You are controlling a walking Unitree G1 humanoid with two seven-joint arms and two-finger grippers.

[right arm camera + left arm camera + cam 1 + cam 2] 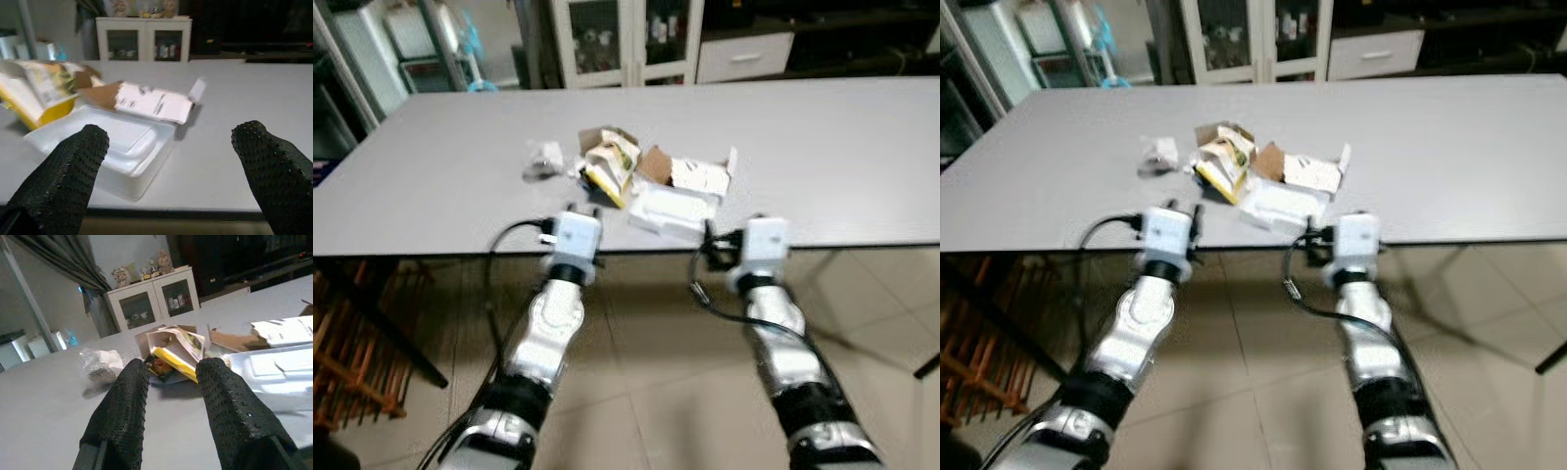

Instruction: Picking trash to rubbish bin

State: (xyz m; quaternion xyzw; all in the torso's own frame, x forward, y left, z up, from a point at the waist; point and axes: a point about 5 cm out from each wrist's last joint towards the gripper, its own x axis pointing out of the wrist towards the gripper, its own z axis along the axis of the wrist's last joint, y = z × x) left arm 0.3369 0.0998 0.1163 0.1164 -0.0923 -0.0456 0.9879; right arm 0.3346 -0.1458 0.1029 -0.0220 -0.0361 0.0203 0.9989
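So the big pale grey rectangular table carries everything here, and the trash sits in one loose heap near its front edge, roughly mid-length. No rubbish bin that I can spot, so wherever the stuff has to go, it's a carry.

Biggest piece is the white moulded plastic tray, lying closest to the front edge, one corner almost at the lip. Behind it, toward the far edge, is a flattened brown-and-white cardboard box, and beside that a torn yellow-and-white printed paper carton that looks propped on the rest. Off on its own toward the table's left end is a small crumpled clear plastic wrapper.

Both arms are up at the front edge. The right gripper has its fingers spread wide, nothing between them, aimed to the right of the tray. The left gripper is also released and empty, with a narrower gap, aimed at the carton.

What I'd worry about:
- That tray looks light and slick, and it's right at the edge. A nudge from one finger instead of a clean pinch could skate it off onto the tiled floor.
- The pieces overlap, so lifting the tray might drag the cardboard along and scatter it.
- The two grippers are near each other, so both reaching in at once risks a bump.
- The wrapper is small and floppy, probably the easiest to fumble.
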